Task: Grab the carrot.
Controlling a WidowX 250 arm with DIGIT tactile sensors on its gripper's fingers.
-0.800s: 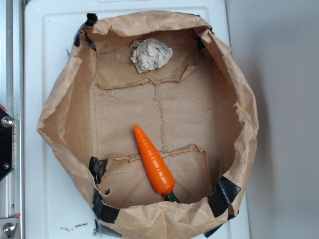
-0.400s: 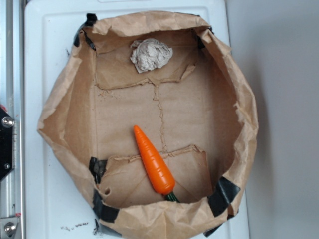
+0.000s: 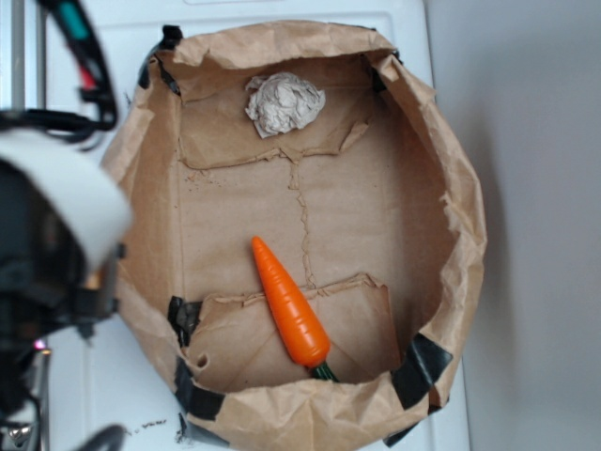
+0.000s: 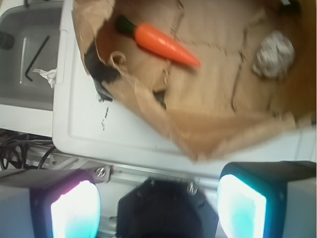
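In the wrist view the gripper [image 4: 158, 206] fills the bottom edge, and its two fingers [image 4: 74, 210] stand wide apart, one at the lower left and one at the lower right, with a dark mount between them. Nothing lies between the pads; they touch no object and hang over a strip of metal rail and the near edge of the white tray [image 4: 84, 134]. In the exterior view the arm [image 3: 47, 244] shows as a large blurred white and black mass at the left edge, beside the outer left wall of the paper bag [image 3: 451, 169] and outside it.

The brown paper bag, rolled down into a shallow open basin and patched with black tape [image 3: 421, 366] at its corners, sits on the white tray. The carrot [image 3: 289, 305] lies on the bag's floor near the front wall, slanted, its pointed tip toward the bag's centre and its dark green stem stub against the front fold. It is well apart from the gripper.

Farthest off, the crumpled paper ball [image 3: 285, 103] rests by the bag's back wall, well apart from the carrot.
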